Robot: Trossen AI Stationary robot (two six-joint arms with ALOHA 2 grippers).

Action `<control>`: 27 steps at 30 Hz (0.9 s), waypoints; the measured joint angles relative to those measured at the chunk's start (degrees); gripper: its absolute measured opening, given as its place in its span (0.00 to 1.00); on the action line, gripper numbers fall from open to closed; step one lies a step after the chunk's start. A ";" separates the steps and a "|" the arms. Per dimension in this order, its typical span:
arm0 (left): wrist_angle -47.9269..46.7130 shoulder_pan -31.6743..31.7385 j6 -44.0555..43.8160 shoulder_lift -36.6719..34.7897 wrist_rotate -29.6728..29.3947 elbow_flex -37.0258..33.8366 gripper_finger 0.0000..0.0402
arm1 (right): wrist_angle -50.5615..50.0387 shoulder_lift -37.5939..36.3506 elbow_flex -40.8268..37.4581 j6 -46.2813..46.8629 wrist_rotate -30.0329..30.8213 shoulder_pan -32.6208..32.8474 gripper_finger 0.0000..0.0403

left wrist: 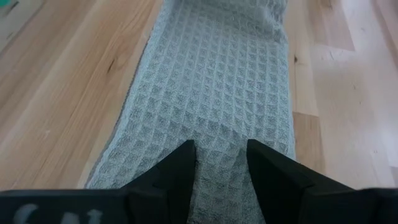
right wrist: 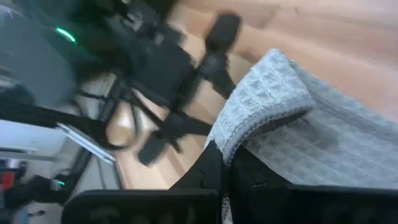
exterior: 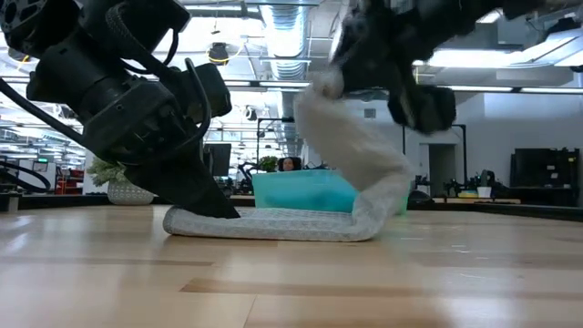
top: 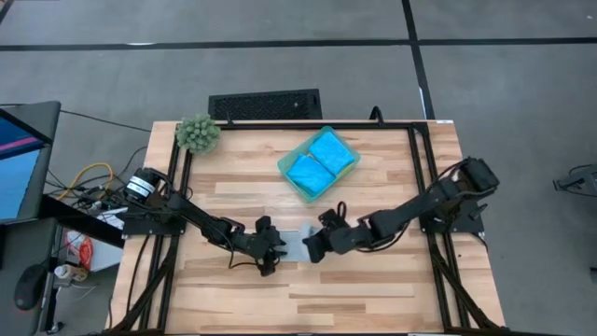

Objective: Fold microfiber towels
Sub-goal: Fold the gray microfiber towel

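Observation:
A light grey waffle-weave towel (top: 295, 245) lies as a narrow strip on the wooden table between my two grippers. In the low view most of it (exterior: 273, 223) rests flat, and its right end curls up off the table. My left gripper (top: 272, 250) stands on the strip's left end, its fingers a little apart. My right gripper (top: 315, 245) is shut on the raised end, above the strip. Two bright sky-blue folded towels (top: 320, 161) lie in the teal tray (top: 288, 174). A bit of yellow cloth is in view beside them. My left gripper presses its two fingertips (left wrist: 183, 163) down on the towel's left end (left wrist: 221, 146), slanting down from the table's left, along the strip. That end lies flat on the table under them. My right gripper pinches the towel's right end (right wrist: 249, 134) between its shut fingers, right at the edge. Several layers show there. The end (exterior: 337, 128) is lifted clear and bends back over the flat part toward the left, slack.
The teal tray stands at the far middle of the table. A fuzzy green plant ball (top: 198, 133) sits at the far left corner. Black frame rails (top: 417, 177) run along the table's left and right sides. Bare wood shows toward the near edge.

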 joint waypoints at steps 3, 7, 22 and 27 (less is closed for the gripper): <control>0.17 0.00 0.00 0.02 -0.15 -0.02 0.36 | 3.83 3.65 0.37 0.02 -1.55 -0.07 0.05; 0.53 0.00 -0.26 0.06 -0.09 -0.04 0.36 | 4.71 7.90 2.49 0.01 -2.89 -0.87 0.08; 1.64 0.00 -0.61 0.11 -0.15 -0.04 0.36 | 4.63 10.57 5.34 -2.10 -3.99 -2.68 0.10; 1.75 0.00 -0.61 0.11 -0.15 -0.04 0.36 | 5.37 10.57 5.34 -3.34 -3.90 -2.72 0.14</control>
